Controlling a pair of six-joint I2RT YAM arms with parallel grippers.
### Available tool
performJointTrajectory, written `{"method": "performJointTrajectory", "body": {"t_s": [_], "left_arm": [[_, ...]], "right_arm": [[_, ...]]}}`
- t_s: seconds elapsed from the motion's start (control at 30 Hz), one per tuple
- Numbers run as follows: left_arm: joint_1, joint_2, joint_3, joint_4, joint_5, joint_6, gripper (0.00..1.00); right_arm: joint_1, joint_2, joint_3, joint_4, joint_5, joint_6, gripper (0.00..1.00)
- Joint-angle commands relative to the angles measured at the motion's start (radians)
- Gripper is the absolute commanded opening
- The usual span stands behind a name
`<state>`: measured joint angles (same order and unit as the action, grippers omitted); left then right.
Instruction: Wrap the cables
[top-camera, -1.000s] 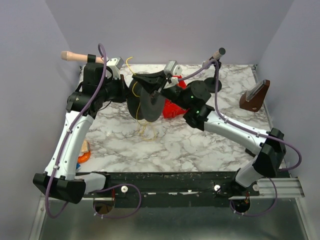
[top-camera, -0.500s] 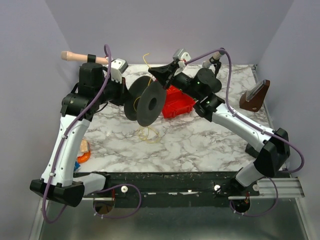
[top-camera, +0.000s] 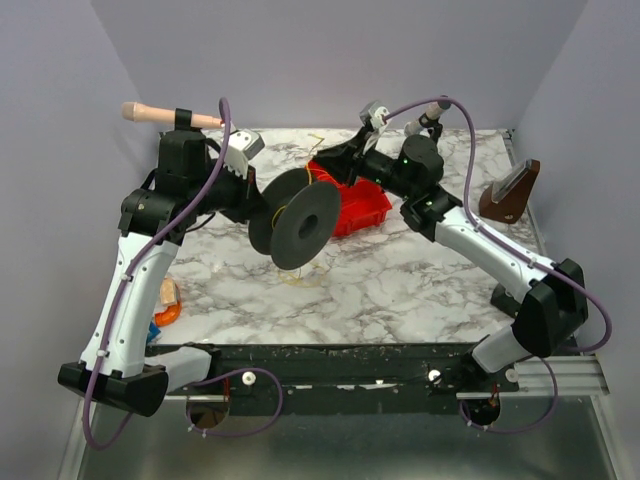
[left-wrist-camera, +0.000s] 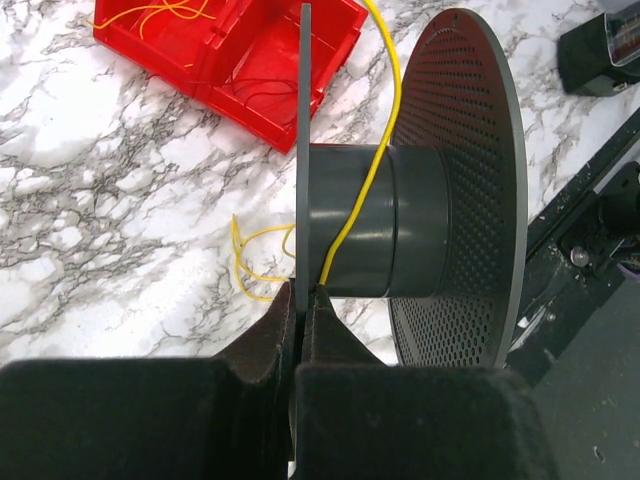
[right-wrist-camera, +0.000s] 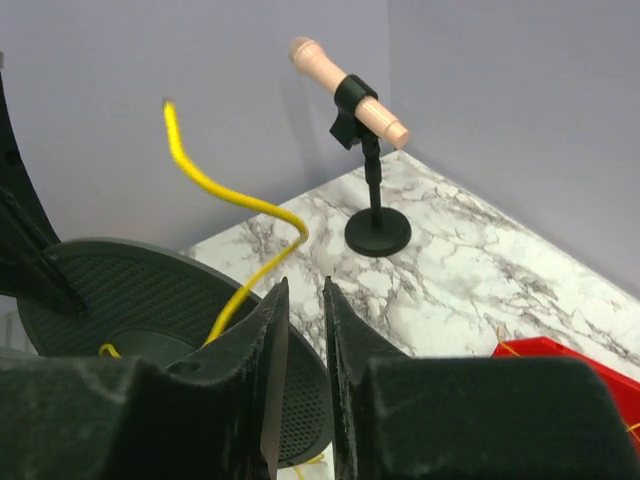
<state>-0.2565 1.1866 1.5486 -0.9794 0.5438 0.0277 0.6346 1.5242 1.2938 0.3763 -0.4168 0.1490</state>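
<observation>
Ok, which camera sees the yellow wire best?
The left wrist view: the yellow wire runs sharp and close across the spool's grey middle. The right wrist view shows only its loose end curling up from the spool. The top view shows just faint strands by the spool.

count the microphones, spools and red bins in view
microphones: 2
spool: 1
red bin: 1
total: 4
</observation>
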Motion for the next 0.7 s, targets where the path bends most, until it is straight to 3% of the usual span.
{"method": "performJointTrajectory", "body": {"t_s": [0.0, 0.03, 0.3, 0.67], "left_arm": [[-0.007, -0.025, 0.025, 0.019, 0.016, -0.017, 0.00], [-0.007, -0.022, 0.031, 0.021, 0.009, -0.023, 0.00], [-0.009, 0.005, 0.070, 0.018, -0.031, -0.054, 0.00], [-0.010, 0.018, 0.097, 0.001, -0.074, -0.032, 0.00]], "right_arm": [[-0.010, -0.002, -0.054, -0.053, -0.051, 0.044, 0.34], [-0.010, -0.004, -0.068, -0.051, -0.059, 0.049, 0.39], [-0.041, -0.015, -0.129, -0.054, -0.037, 0.061, 0.42], [-0.082, -0.113, -0.283, -0.077, -0.070, -0.063, 0.65]]}}
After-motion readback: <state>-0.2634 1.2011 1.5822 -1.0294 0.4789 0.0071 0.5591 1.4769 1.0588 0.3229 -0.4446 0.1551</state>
